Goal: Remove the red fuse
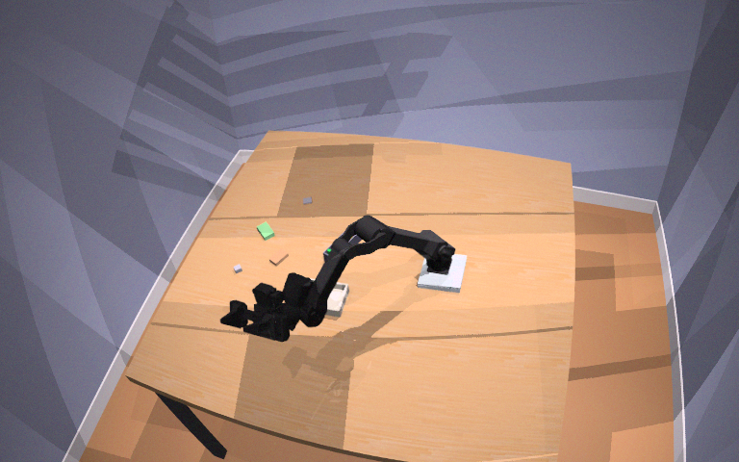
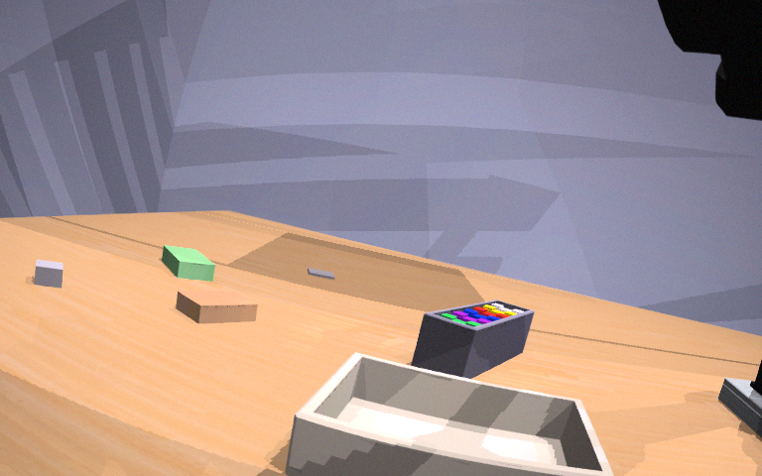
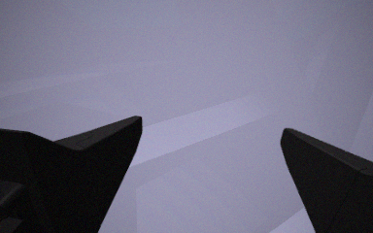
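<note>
The dark fuse block [image 2: 467,347] stands on the wooden table and holds rows of coloured fuses. The red fuse [image 2: 485,309] sits in the block between blue and yellow ones. The pale open tray [image 2: 325,401] [image 1: 340,297] stands right in front of the block and has nothing in it. My gripper [image 1: 247,309] [image 3: 212,129] is open and holds nothing. It hangs high above the table's left front, beside the tray, and points out at the wall. In the top view the arm hides the block.
A green block [image 1: 265,230] [image 2: 188,262], a brown block [image 1: 278,259] [image 2: 215,305], a small grey cube [image 1: 238,268] [image 2: 49,273] and a flat grey piece [image 1: 307,200] [image 2: 320,273] lie left of and behind the block. The arm's base plate [image 1: 450,279] [image 2: 751,407] is at the right.
</note>
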`<state>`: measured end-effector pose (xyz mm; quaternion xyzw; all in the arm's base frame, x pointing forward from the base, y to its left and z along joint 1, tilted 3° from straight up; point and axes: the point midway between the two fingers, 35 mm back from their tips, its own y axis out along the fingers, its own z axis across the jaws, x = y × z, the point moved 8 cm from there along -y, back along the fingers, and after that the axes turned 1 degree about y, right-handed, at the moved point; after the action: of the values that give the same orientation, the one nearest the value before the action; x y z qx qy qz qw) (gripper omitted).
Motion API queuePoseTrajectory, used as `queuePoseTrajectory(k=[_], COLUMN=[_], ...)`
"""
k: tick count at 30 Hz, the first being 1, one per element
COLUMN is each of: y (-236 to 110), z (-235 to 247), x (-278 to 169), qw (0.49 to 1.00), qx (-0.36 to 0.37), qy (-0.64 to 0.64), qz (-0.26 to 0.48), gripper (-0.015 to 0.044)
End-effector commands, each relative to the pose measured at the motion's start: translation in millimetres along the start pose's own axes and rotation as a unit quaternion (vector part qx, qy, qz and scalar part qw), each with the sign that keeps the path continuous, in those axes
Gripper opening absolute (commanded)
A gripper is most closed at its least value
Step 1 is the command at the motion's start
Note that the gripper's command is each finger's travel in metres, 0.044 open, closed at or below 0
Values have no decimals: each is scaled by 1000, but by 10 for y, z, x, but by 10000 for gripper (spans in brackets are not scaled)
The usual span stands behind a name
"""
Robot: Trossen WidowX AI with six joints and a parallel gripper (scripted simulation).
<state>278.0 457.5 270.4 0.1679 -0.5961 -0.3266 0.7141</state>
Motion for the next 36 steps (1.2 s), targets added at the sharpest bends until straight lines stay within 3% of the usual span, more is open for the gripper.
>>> queuePoseTrajectory(k=[1,7,13,25,36], y=[-2,-162,-570,-1897,-3171], z=[-22,-707,-1368,-2074,-1811], x=[7,261,610,1420,2141], qw=[1000,987,944,776,573], qx=[-4,-122,-257,-506,-656], qy=[-1,-28,-41,0,104], qz=[3,101,203,377,480], gripper=[374,216,74,74,74])
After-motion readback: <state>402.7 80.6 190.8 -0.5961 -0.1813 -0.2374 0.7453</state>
